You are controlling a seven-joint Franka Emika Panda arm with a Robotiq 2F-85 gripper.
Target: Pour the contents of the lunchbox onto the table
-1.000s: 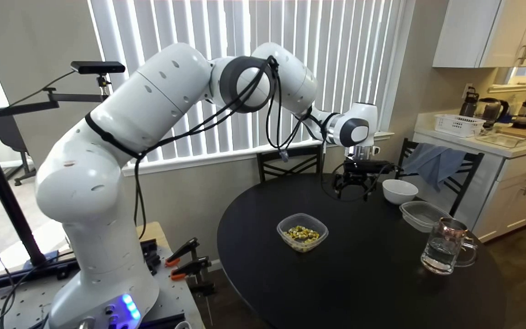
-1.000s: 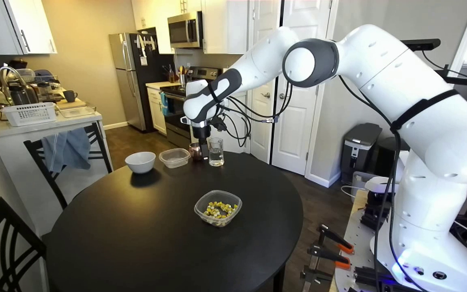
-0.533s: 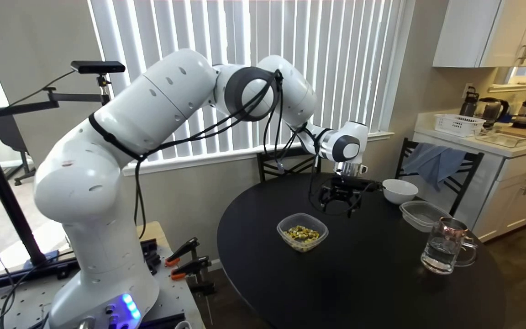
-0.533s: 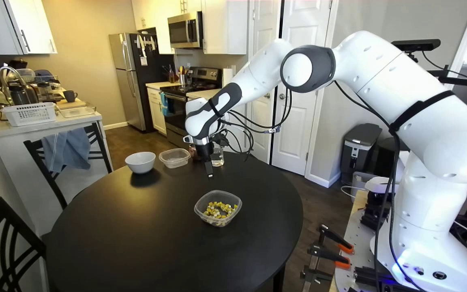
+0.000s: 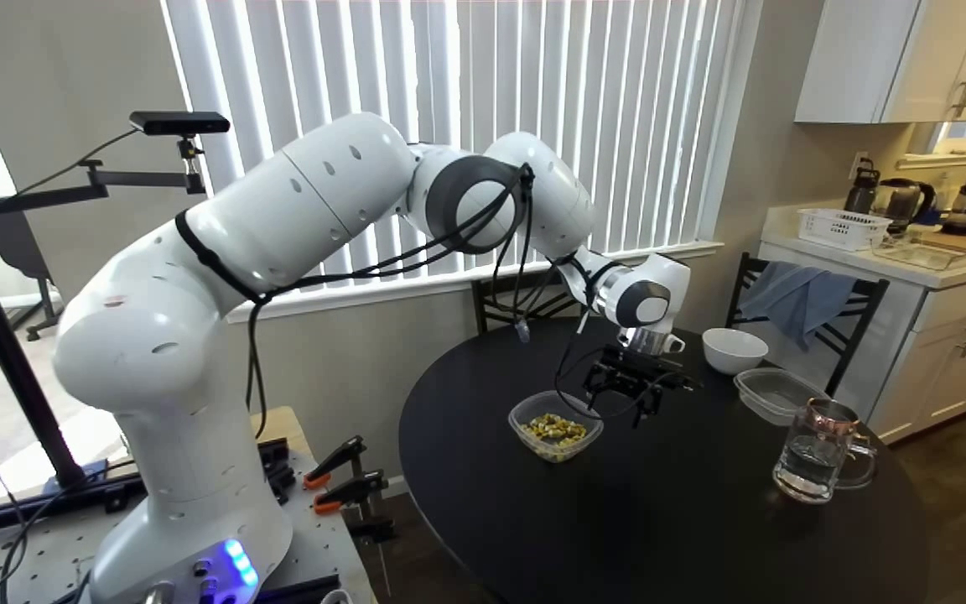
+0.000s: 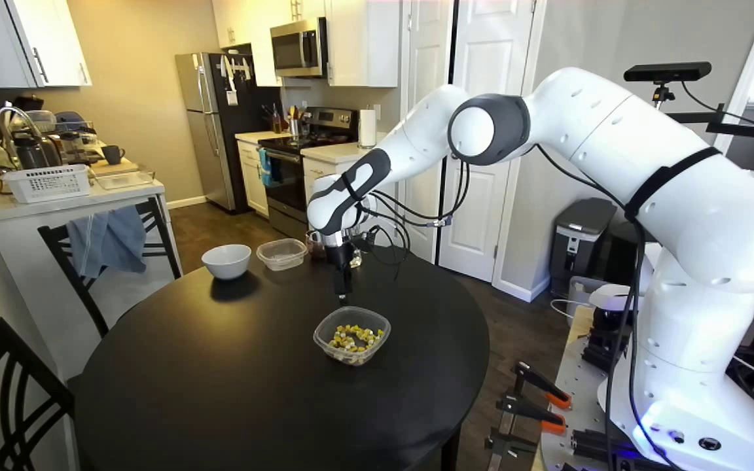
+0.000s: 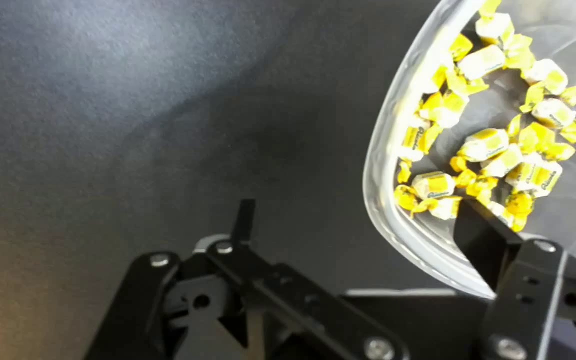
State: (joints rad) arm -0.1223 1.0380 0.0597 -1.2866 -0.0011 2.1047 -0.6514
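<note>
Tool (image 6: 342,292) near lunchbox (image 6: 351,316), yellow pieces (image 6: 343,341) inside, black table (image 6: 246,399)

The arm (image 5: 307,197) rises from its base (image 5: 181,503) (blue lights (image 5: 241,564) glow there), reaches out through a bent elbow (image 6: 475,131) and slopes down to the wrist (image 5: 649,302). Beneath it the gripper (image 7: 358,207) hangs tilted, pointing downward, its two fingers (image 7: 483,240) spread well apart in the wrist view.
</note>
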